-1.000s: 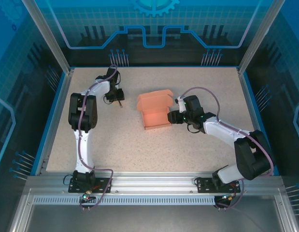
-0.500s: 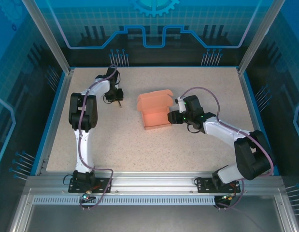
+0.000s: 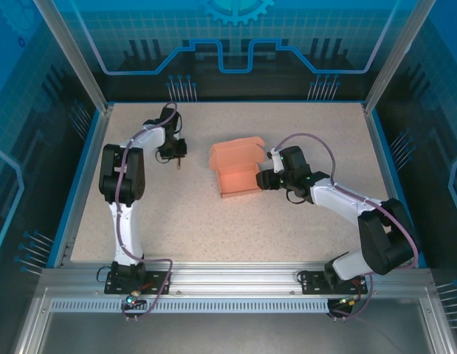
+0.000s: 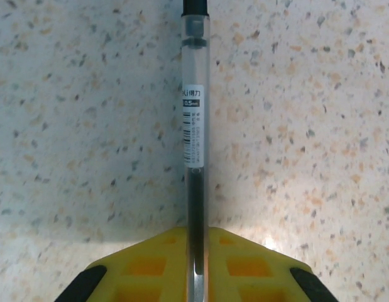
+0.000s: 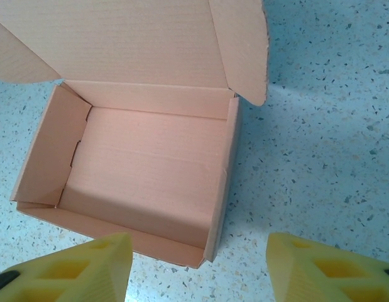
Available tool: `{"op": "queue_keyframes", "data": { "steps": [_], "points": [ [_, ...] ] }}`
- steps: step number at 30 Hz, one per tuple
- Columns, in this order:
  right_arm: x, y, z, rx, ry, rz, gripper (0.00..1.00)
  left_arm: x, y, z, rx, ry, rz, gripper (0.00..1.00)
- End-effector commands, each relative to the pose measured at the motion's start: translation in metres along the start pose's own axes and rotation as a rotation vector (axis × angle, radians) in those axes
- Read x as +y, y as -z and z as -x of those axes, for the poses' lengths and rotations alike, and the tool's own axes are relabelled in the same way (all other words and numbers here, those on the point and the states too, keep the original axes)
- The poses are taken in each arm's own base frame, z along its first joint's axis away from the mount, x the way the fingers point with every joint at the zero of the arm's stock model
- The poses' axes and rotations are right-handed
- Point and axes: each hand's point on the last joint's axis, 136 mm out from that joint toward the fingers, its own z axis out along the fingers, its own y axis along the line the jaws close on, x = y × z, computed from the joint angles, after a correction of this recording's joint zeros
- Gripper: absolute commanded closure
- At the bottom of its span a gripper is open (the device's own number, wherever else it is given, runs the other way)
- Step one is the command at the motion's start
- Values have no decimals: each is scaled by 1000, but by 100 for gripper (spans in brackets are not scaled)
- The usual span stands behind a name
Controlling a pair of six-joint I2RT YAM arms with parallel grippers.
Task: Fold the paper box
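The paper box (image 3: 238, 171) is a salmon-orange carton standing open in the middle of the table, its lid flap up at the back. In the right wrist view the paper box (image 5: 144, 163) has an empty inside and a side tab on the lid. My right gripper (image 3: 263, 179) is at the box's right side, open, its yellow fingers (image 5: 93, 264) astride the near right corner without touching it. My left gripper (image 3: 178, 156) is at the far left of the table, shut on a clear pen (image 4: 195, 126) that points away over the tabletop.
The speckled tabletop (image 3: 287, 221) is bounded by a blue rim (image 3: 80, 184) with metal posts at the corners. An aluminium rail (image 3: 235, 284) carries both arm bases at the near edge. The pen is well left of the box.
The left gripper's fingers have closed onto the pen and the left arm's elbow has shifted slightly left. The right arm and the box have not moved.
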Motion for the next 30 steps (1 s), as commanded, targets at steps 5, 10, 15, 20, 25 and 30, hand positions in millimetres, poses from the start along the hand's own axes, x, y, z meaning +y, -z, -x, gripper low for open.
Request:
{"op": "queue_keyframes", "data": {
  "steps": [5, 10, 15, 20, 25, 30],
  "points": [
    [17, 19, 19, -28, 44, 33, 40, -10, 67, 16, -215, 8, -72, 86],
    [23, 36, 36, -65, 79, 41, 40, -23, 116, 10, -362, 4, -144, 86],
    [18, 40, 39, -73, 96, 23, 39, -49, 174, -11, -512, -48, -254, 86],
    [4, 45, 39, -85, 66, 11, 40, -91, 225, -49, -643, -221, -361, 88],
    [-10, 52, 35, -101, 19, 5, 39, -137, 255, -97, -712, -466, -471, 87],
    [-19, 55, 33, -109, -12, -7, 39, -181, 249, -136, -676, -685, -538, 86]
  ]
}}
